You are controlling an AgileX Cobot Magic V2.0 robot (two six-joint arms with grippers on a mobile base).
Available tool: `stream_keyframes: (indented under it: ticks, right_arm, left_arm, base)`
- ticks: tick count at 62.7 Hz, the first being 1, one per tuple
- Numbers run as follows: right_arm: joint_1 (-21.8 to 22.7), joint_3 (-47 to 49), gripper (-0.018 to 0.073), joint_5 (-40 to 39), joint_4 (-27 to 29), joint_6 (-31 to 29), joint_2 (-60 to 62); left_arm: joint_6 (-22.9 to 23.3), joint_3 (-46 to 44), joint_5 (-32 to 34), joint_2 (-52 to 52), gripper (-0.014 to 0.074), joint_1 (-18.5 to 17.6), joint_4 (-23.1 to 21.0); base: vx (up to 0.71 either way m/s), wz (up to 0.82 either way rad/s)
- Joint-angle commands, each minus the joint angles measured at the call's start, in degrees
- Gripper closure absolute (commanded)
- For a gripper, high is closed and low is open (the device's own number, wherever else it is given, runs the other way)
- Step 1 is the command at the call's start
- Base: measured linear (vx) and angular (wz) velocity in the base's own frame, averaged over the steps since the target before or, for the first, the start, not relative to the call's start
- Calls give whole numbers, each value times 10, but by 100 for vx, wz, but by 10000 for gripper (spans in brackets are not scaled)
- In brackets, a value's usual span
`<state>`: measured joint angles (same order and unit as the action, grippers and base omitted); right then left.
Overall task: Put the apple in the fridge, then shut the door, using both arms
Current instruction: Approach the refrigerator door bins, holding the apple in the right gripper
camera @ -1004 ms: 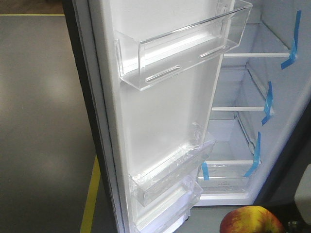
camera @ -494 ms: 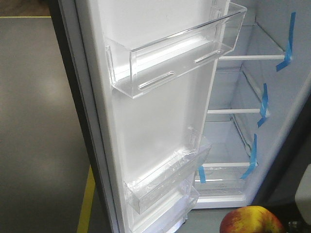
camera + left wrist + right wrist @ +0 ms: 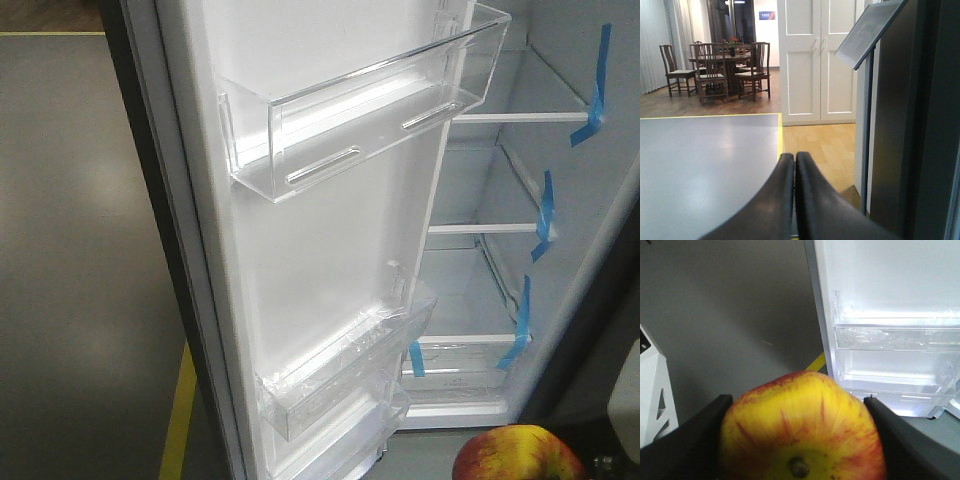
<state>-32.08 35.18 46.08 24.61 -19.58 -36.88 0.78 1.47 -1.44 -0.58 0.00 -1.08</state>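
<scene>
Grey floor (image 3: pixel 80 250) is lying left; fridge (image 3: pixel 480 285) interior is sitting ahead & above apple (image 3: pixel 518 455), right fingers (image 3: pixel 690 445) clamping it; left fingers (image 3: pixel 815 205) pressing together, empty, nearer door (image 3: pixel 330 250).

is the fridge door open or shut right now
Open: the door shows its white liner and clear bins, and the fridge interior with shelves is visible beside it.

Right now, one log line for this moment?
door open | apple gripped in right hand, not yet in fridge | left hand shut, empty
</scene>
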Motion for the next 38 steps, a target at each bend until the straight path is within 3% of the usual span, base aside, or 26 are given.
stream_keyframes:
  ticks: [1,38]
  right_arm:
    - [0,16,124,-32,16,-3,0]
    - [0,16,124,-43,11,-4,0]
  left_arm:
    - [2,12,40,-10,603,0,-4]
    - [2,12,40,-10,603,0,-4]
  base:
    - [0,0]
    - [0,0]
